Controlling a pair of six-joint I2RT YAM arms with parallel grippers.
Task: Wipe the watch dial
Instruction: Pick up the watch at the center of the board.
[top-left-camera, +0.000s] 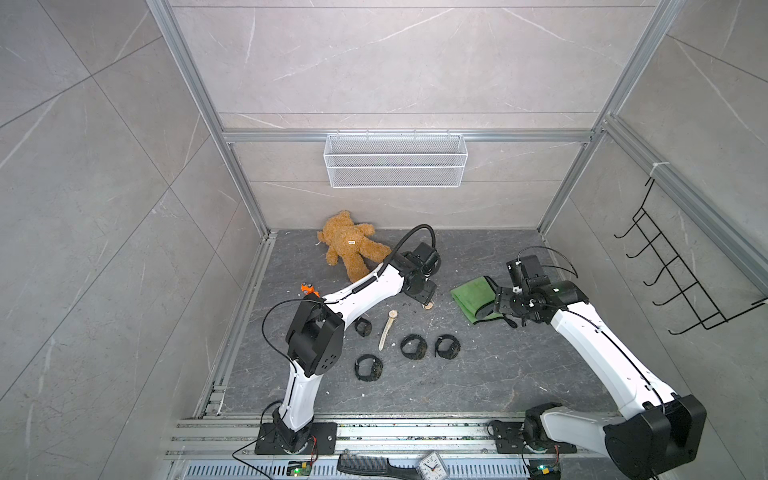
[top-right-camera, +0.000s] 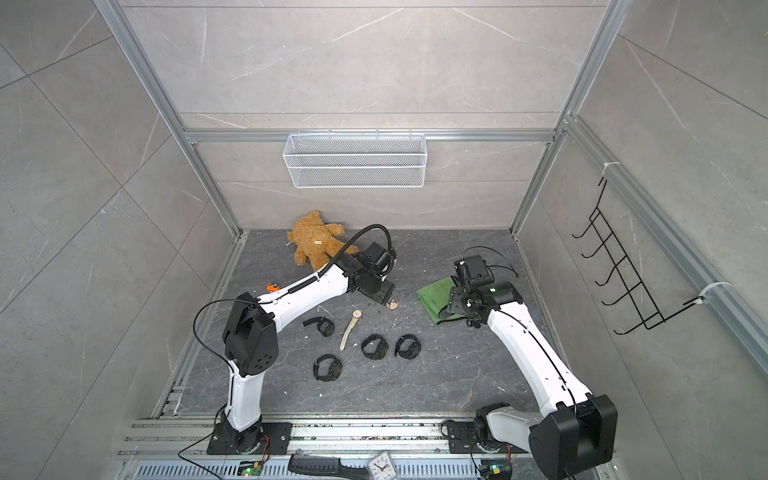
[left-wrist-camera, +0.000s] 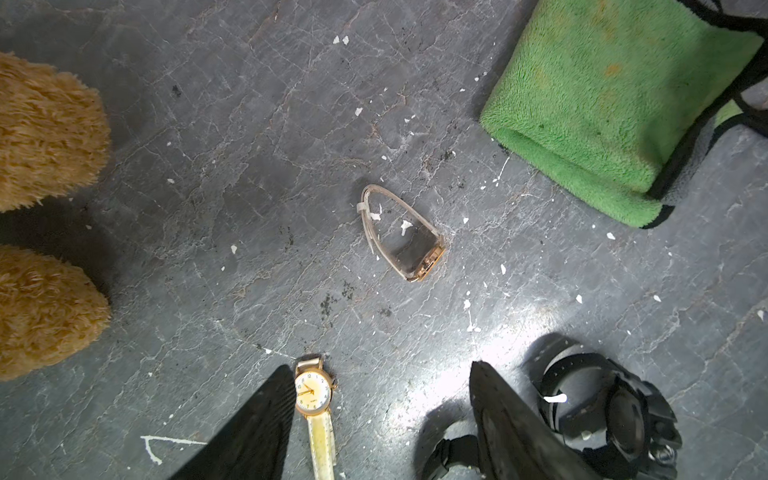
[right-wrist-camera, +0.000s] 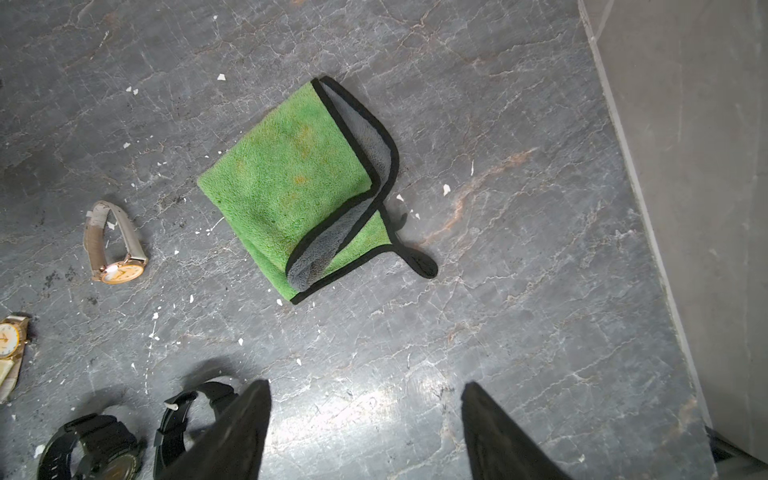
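The left gripper (left-wrist-camera: 380, 419) hung with its jaws apart and empty above a small looped gold-cased watch (left-wrist-camera: 405, 232) with a pale strap, lying on its side on the veined grey stone floor (left-wrist-camera: 232, 174). At three o'clock from the watch, the right gripper (right-wrist-camera: 365, 428) stood likewise wide and empty over a folded, fluffy green cloth (right-wrist-camera: 291, 183) with black edging and a grey underside. A furry brown teddy bear (top-left-camera: 349, 243) lay at eleven o'clock of that watch.
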